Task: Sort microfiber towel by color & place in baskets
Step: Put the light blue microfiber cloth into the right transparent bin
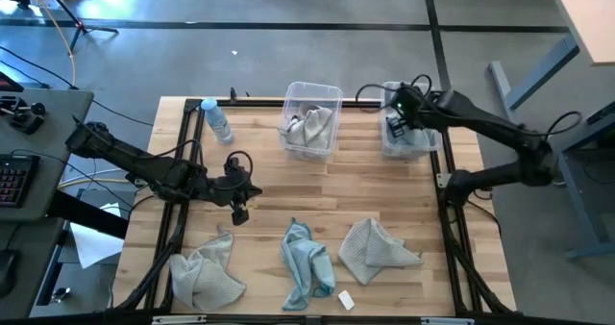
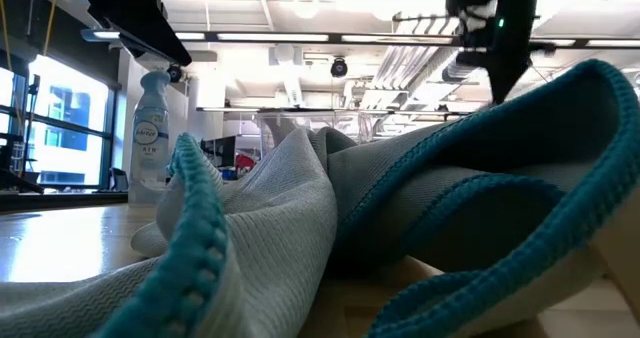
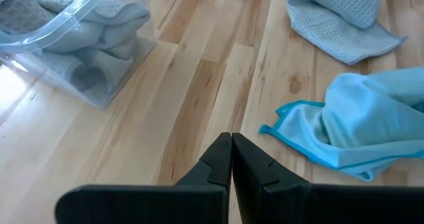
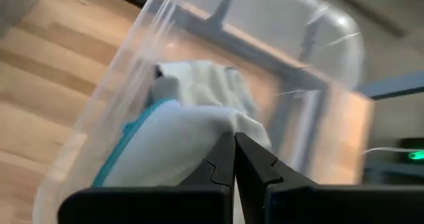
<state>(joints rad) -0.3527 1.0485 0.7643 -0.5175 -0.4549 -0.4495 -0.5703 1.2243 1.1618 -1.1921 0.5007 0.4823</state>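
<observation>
Wooden desk (image 1: 279,186) from above carries three loose towels along its near edge, a grey-filled basket (image 1: 310,119) and a blue-holding basket (image 1: 408,137); left wrist view shows the left end effector (image 3: 231,151) closed, empty, beside the blue towel (image 3: 361,128); right wrist view shows the right end effector (image 4: 234,150) closed, holding a towel over its basket, so picking that blue towel seems next, needing opened fingers.

I count three towels loose on my table: two grey (image 1: 204,270) (image 1: 378,249), one blue (image 1: 307,262). Two clear baskets (image 1: 311,94) (image 1: 411,147), one spray bottle (image 1: 217,119), one small white block (image 1: 346,300).
</observation>
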